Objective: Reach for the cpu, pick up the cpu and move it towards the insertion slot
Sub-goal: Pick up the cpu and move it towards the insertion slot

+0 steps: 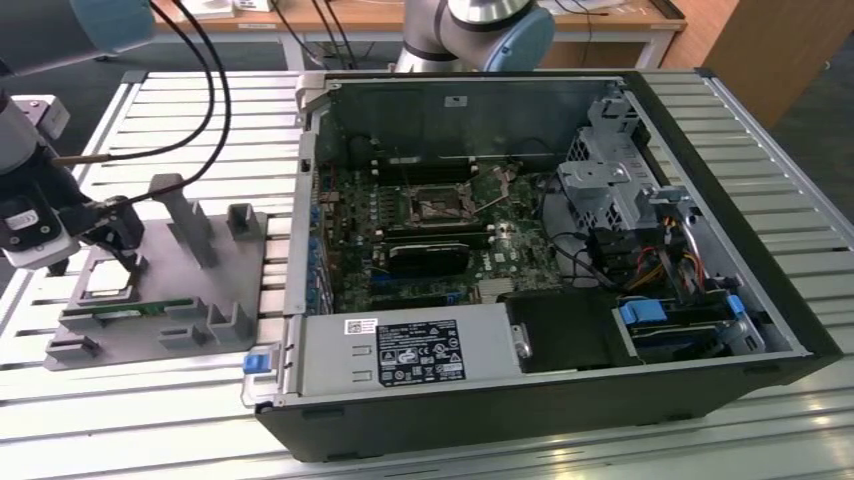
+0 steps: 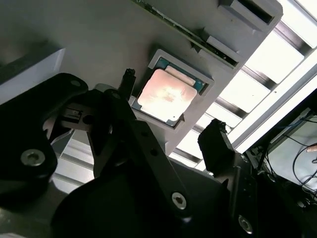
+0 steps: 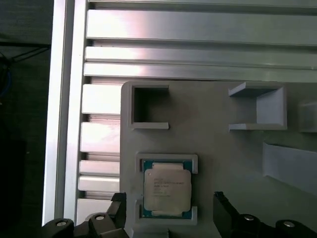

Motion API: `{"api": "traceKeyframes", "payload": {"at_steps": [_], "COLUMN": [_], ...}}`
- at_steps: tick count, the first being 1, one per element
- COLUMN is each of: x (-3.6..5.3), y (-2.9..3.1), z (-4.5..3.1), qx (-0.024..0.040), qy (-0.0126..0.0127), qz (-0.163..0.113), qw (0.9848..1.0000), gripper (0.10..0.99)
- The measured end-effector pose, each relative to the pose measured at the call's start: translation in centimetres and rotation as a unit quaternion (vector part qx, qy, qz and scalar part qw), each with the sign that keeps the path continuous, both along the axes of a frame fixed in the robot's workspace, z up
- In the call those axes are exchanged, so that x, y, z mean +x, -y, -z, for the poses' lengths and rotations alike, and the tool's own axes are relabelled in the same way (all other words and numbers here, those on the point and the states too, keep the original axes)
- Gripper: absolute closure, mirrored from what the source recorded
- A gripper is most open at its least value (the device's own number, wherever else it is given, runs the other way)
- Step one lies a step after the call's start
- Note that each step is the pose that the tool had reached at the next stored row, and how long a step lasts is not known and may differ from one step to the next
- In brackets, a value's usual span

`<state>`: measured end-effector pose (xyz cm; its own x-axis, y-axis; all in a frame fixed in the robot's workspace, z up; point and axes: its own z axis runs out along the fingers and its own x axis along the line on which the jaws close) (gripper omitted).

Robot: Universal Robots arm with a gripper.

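Observation: the gripper (image 3: 168,202) hangs over the grey holder (image 3: 223,163) at the exterior view's left, well apart from the open computer case (image 1: 747,250). Its jaws stand wide and hold nothing. The cpu (image 3: 167,188) lies flat in its square nest on the holder, silver face up, not yet lifted. In both wrist views one finger shows on each side of the chip. I judge it sits directly beneath the gripper, between the fingers and square to them. The insertion slot (image 1: 438,207) lies inside the case, near the exterior view's middle.
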<state>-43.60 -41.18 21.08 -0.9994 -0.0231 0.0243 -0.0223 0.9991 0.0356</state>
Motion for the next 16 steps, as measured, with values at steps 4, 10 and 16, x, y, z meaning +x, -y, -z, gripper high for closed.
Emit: {"api": "traceKeyframes", "payload": {"at_steps": [4, 10, 16], "x": [-0.07, -0.35, -0.46], "y": [0.00, 0.00, -0.06], "z": [0.50, 1.50, 2.09], "qx": [0.0000, 0.0000, 0.0000], "qy": [0.0029, 0.0045, 0.0046], "qz": [-0.001, -0.002, -0.002], "qw": [1.0000, 1.0000, 1.0000], "gripper": [0.318, 0.318, 0.404]}}
